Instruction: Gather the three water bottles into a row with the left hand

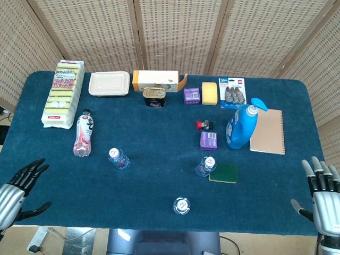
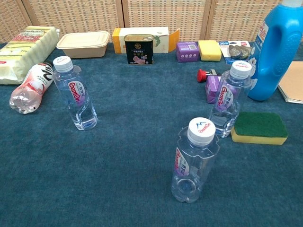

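Three clear water bottles with white caps stand upright and apart on the blue table. One bottle (image 1: 118, 158) (image 2: 76, 94) is at the left, one (image 1: 205, 166) (image 2: 229, 100) at the right beside a green sponge, one (image 1: 181, 205) (image 2: 194, 161) near the front edge. My left hand (image 1: 17, 188) hovers at the table's front left corner, fingers spread and empty, well left of the nearest bottle. My right hand (image 1: 321, 194) is at the front right corner, fingers apart, holding nothing. Neither hand shows in the chest view.
A pink drink bottle (image 1: 83, 135) lies on its side left of the left water bottle. A green sponge (image 1: 223, 172), purple box (image 1: 209, 140), blue detergent bottle (image 1: 241, 125) and notebook (image 1: 268, 131) crowd the right. Sponge pack (image 1: 63, 93), lidded container (image 1: 109, 84), carton and can line the back.
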Tool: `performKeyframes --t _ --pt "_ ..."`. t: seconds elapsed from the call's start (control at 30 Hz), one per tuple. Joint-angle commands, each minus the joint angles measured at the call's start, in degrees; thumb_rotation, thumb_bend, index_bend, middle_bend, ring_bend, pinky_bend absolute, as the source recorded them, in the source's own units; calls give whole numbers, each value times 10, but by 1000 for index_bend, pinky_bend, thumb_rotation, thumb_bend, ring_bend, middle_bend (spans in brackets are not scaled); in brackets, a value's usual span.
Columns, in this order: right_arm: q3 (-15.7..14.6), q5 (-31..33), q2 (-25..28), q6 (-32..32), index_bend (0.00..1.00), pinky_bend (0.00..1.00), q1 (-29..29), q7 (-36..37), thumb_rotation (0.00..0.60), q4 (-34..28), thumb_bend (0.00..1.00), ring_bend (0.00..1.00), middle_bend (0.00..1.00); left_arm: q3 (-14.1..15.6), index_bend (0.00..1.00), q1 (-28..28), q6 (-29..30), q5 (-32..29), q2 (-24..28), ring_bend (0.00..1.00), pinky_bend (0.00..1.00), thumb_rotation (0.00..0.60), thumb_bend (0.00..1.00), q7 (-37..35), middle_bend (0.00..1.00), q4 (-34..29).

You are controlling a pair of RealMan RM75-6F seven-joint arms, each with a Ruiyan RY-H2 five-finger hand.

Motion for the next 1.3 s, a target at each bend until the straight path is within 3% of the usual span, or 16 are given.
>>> performKeyframes --t 0.03,0.23,0.53,1.03,1.3 --pt "0 2 3 0 0 0 -1 6 600 0 161 0 0 5 0 -7 0 4 -1 0 120 600 186 -7 0 9" --pt "1 7 7 -1 0 0 -1 14 600 -2 160 0 0 14 0 -26 -9 32 -6 0 120 600 181 -19 0 5" --pt "0 3 9 1 0 0 -2 16 600 -4 160 0 0 29 0 -111 -50 122 -35 0 120 600 170 -89 0 3" --pt "-4 -2 9 -5 0 0 1 16 600 -3 160 0 0 15 0 -245 -161 94 -208 0 112 600 77 -255 0 51" --pt "-4 -2 12 -5 0 0 1 24 600 -1 160 0 0 5 0 -299 -222 58 -262 0 112 600 77 -276 0 60"
